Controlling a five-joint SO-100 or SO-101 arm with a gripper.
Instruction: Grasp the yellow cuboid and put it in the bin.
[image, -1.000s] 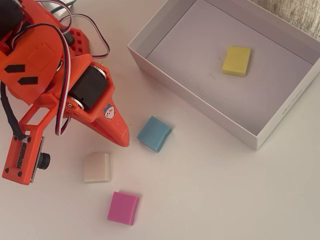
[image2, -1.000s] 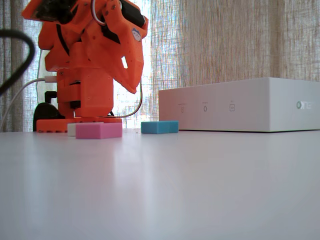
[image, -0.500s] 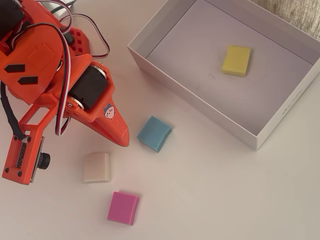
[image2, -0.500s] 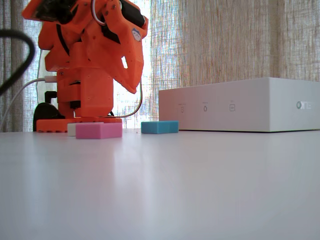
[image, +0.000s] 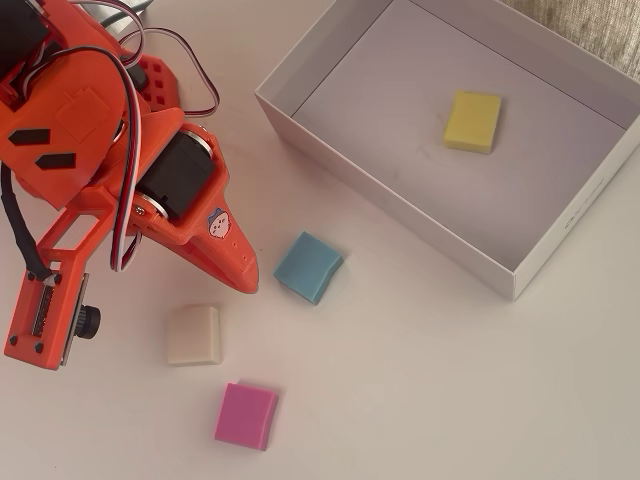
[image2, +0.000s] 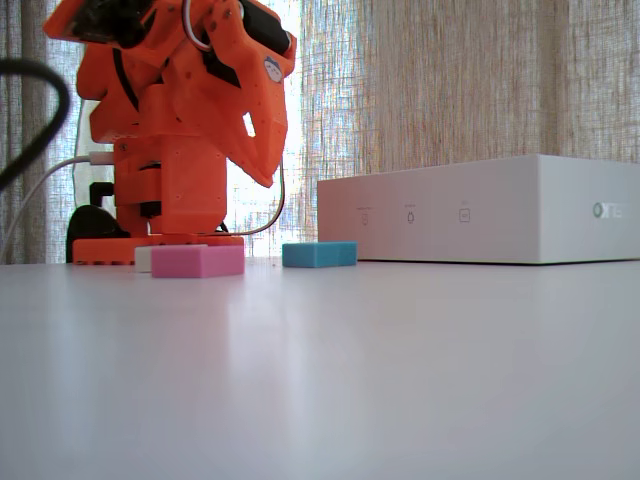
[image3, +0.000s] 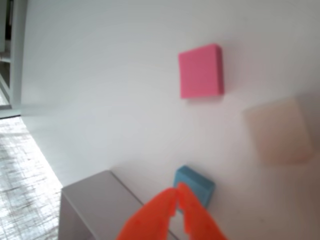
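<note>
The yellow cuboid (image: 473, 121) lies flat on the floor of the white bin (image: 300, 118) in the overhead view, near its middle. In the fixed view only the bin's outer wall (image2: 480, 223) shows and the cuboid is hidden. My orange gripper (image: 245, 280) is outside the bin, left of it, raised above the table, with its fingers together and nothing between them. In the wrist view the gripper (image3: 178, 188) is shut, its tips over a blue block (image3: 197, 184) beside the bin's corner (image3: 95, 200).
A blue block (image: 308, 266), a cream-white block (image: 194, 334) and a pink block (image: 246, 415) lie on the white table left of the bin. The arm's base (image2: 160, 245) stands at the back left. A curtain (image2: 450, 90) hangs behind.
</note>
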